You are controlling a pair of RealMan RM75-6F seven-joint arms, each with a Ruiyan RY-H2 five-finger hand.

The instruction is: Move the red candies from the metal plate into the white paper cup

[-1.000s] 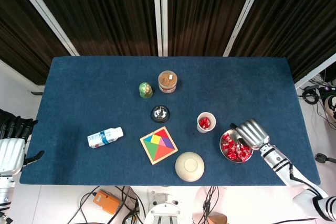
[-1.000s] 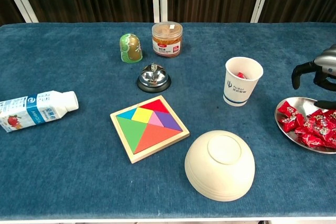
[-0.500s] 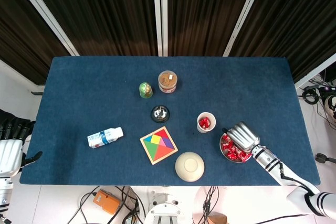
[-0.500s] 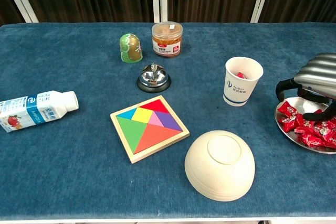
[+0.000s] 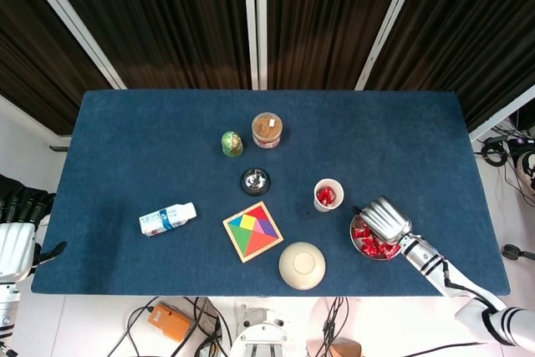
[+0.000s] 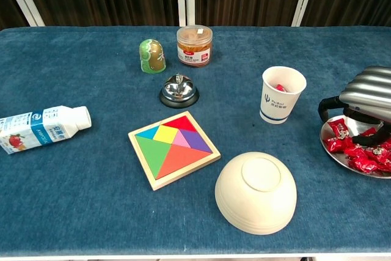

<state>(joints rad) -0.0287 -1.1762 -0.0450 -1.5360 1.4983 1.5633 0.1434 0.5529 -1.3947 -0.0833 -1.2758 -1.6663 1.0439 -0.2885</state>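
Fingers [image 6: 333, 103] of my right hand [image 5: 383, 216] curl down over the far side of the plate [image 6: 328, 148], tips among the candies [image 6: 361, 156]; can't tell if they've clamped one yet. Candies heaped on plate, one already showing in the cup [image 5: 327, 195], which stands just beside the plate. I'd pinch one wrapper only, lift straight up, keep clear of the cup rim so it doesn't tip. Left hand [image 5: 17, 240] idle off the table [image 5: 134, 123] edge, fingers apart.
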